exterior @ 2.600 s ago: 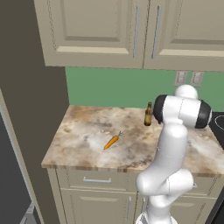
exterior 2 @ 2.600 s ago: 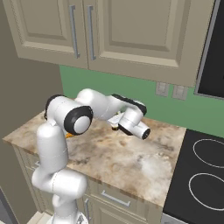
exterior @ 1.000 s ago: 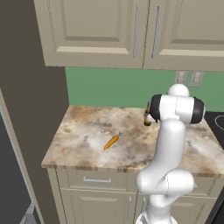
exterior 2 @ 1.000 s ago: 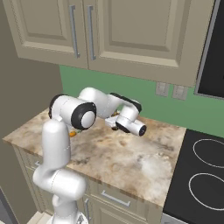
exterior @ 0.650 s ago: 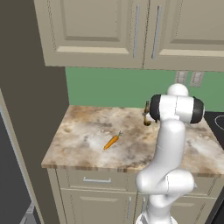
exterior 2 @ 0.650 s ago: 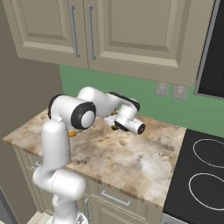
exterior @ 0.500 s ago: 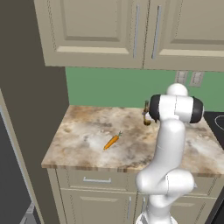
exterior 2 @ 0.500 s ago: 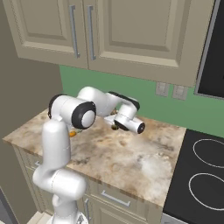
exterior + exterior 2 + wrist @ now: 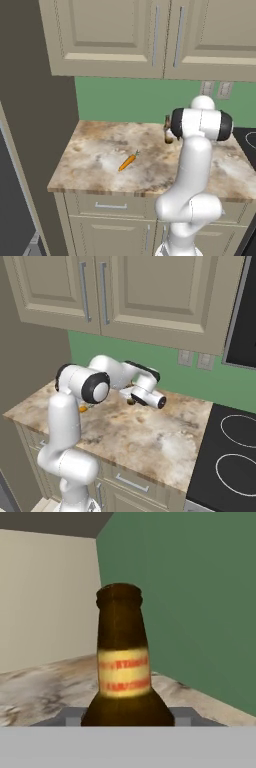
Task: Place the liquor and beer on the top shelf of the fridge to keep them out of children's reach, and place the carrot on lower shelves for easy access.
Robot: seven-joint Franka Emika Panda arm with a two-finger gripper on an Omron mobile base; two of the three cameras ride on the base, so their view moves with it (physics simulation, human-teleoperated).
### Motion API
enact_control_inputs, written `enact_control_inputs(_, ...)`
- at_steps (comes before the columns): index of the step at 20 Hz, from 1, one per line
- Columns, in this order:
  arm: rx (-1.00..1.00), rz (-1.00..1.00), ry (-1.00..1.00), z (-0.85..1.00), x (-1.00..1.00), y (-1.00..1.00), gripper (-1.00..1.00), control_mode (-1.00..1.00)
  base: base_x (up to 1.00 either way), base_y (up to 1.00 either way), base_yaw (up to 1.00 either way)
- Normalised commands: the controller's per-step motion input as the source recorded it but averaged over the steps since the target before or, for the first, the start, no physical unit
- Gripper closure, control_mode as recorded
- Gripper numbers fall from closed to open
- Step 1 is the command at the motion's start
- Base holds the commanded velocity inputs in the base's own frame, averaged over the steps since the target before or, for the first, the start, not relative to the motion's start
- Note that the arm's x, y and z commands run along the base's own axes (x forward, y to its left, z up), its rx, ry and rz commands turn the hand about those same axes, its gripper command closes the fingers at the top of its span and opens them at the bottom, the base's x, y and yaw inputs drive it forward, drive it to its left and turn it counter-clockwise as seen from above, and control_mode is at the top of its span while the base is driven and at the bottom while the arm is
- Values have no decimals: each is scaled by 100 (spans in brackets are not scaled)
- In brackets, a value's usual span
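The beer, a dark amber bottle with a yellowish label, stands upright on the counter by the green back wall. My gripper is level with its shoulder, with a grey fingertip against each side of the bottle, shut on it. From the left base view the beer peeks out beside my arm's elbow. In the right base view the hand covers most of the beer. The carrot lies on the marble counter, left of the arm. The liquor and the shelves are out of view.
The fridge's dark side rises at the counter's left end. Beige cabinets hang over the counter. A black stovetop adjoins the counter on the right. Wall outlets sit on the green backsplash.
The fingers have closed in from wide apart onto the beer. The arm has shifted slightly, and the carrot has stayed where it was.
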Motion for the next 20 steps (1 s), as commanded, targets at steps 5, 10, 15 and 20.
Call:
enact_control_inputs(5, 0, 0, -2, 49, -89, -6, 100, -100, 0, 0, 0)
enact_control_inputs(10, 0, 0, -11, 76, -100, 0, 100, -100, 0, 0, 0)
enact_control_inputs(15, -2, 0, -12, 87, -100, 0, 100, -100, 0, 0, 0)
enact_control_inputs(20, -6, 0, -6, 79, -100, 2, 100, -100, 0, 0, 0)
